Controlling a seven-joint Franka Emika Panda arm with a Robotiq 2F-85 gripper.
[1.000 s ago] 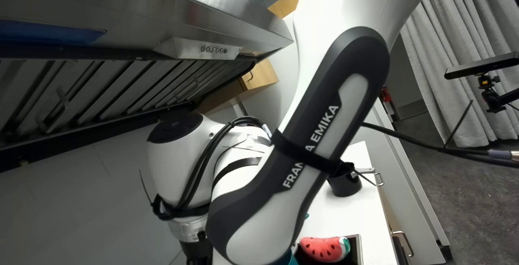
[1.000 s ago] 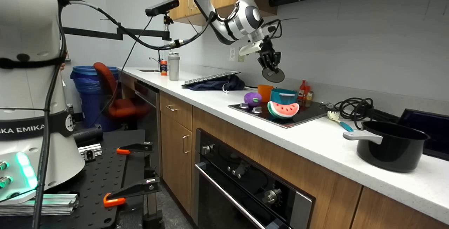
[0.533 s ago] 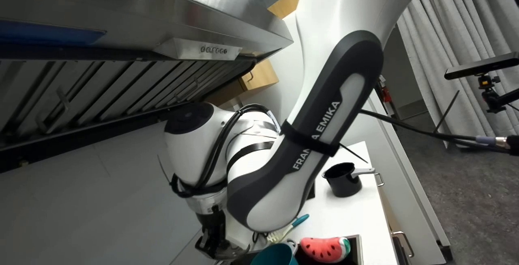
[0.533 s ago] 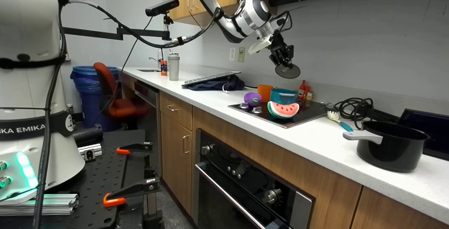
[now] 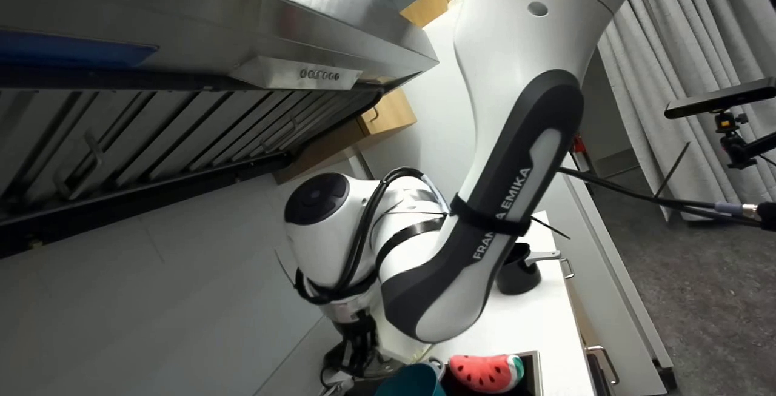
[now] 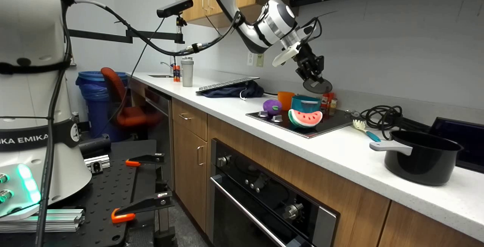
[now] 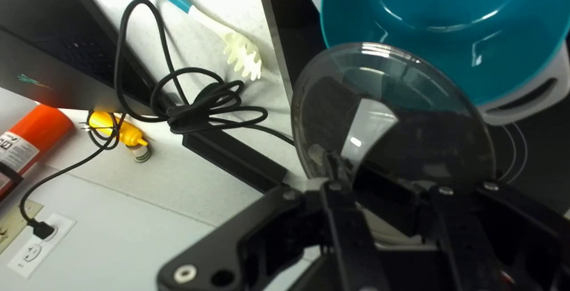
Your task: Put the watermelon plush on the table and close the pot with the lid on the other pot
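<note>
My gripper is shut on the clear round glass lid, which also shows in the wrist view. The lid hangs tilted in the air above and beside the teal pot; in the wrist view it overlaps the near rim of that pot. The fingers hide the grip on the lid's handle. The watermelon plush sits on the black cooktop in front of the teal pot, also seen in an exterior view. The black pot stands lidless on the white table.
A purple toy and an orange cup stand beside the teal pot, with bottles behind it. A pasta server and coiled black cable lie to the right. A range hood hangs above.
My gripper has moved with the lid to the right past the teal pot in an exterior view, and lately lower. The plush and both pots have not moved.
</note>
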